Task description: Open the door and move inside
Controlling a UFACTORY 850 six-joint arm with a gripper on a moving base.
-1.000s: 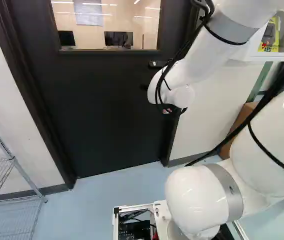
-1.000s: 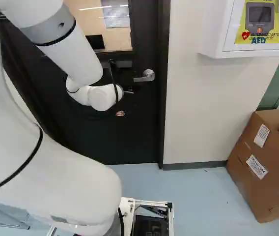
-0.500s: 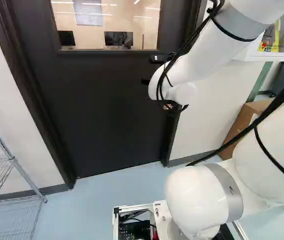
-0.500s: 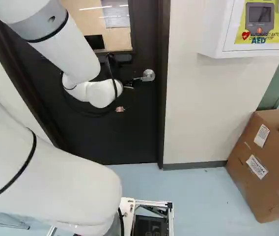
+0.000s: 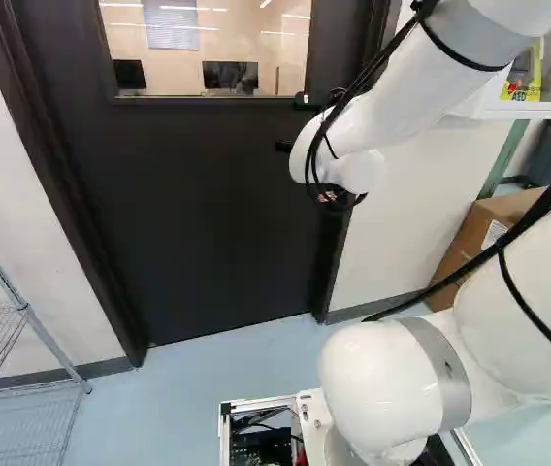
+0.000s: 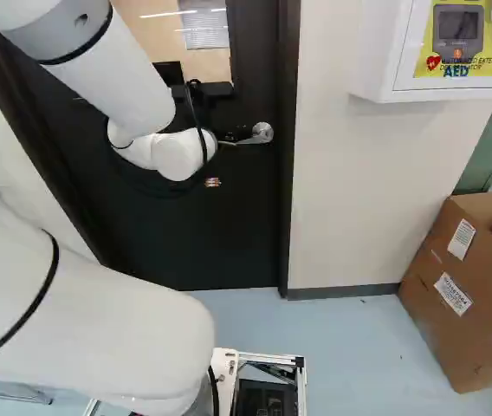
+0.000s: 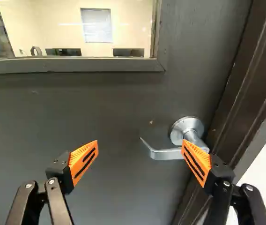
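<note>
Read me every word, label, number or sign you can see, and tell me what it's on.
"AED": front of the white wall cabinet, against the yellow pack.
"AUTOMATED": same front, smaller; the words following it are too blurred to quote surely.
Two white labels on the cardboard box: too small to read.

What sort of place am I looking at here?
Probably an office or lab building: dark screens show through the glass of a black door, a white cabinet hangs on the wall, and a wire rack stands nearby.
</note>
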